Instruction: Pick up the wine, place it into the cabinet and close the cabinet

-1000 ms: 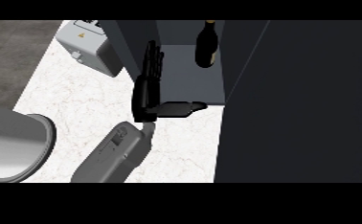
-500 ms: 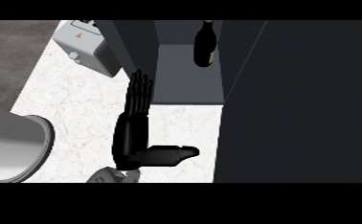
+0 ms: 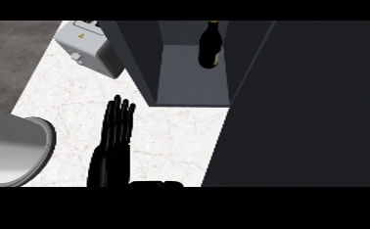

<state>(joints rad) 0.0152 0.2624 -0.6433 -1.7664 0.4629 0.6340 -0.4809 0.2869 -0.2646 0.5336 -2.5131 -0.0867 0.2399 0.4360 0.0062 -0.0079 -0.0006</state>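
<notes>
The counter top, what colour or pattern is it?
White marble with faint pinkish-brown veins, seen on the counter in the head view.

A: Site type? Kitchen, a home one by the look.
B: Evidence: pale marbled surface (image 3: 173, 135); grey toaster (image 3: 88, 47) at 11 o'clock; steel cylinder (image 3: 29, 149) at 8; dark cabinet (image 3: 189, 83), open, at 12.

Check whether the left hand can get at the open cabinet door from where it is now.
Probably yes: the left hand is open over bare counter, with nothing between it and the cabinet door.
</notes>
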